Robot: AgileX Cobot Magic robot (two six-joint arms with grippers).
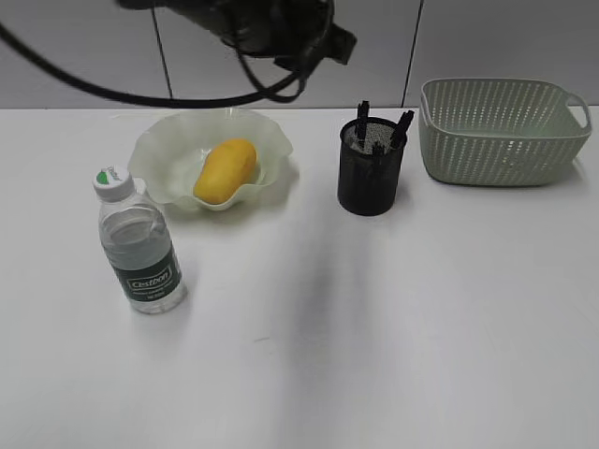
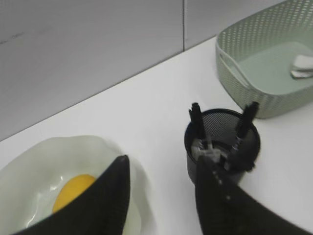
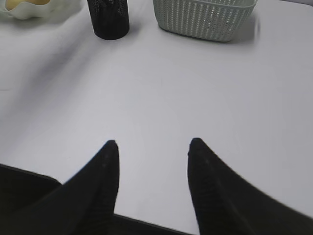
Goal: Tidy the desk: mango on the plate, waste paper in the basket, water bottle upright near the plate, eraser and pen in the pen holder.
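The left hand (image 2: 164, 169) hangs high over the back of the worktop (image 1: 374, 327), fingers half open with nothing between them. Just below and ahead of it stands the pen holder (image 2: 222, 147), two dark pens (image 2: 196, 117) poking out; whether the eraser is inside I cannot tell. To that hand's left, the mango (image 2: 71, 191) lies in the plate (image 2: 29, 176). Farther off to its right sits the basket (image 2: 259, 63), the waste paper (image 2: 303, 66) in it. The water bottle (image 1: 138, 245) stands upright near the plate. The right hand (image 3: 152, 147) hovers high near the worktop's front edge, also parted and empty, well short of the pen holder.
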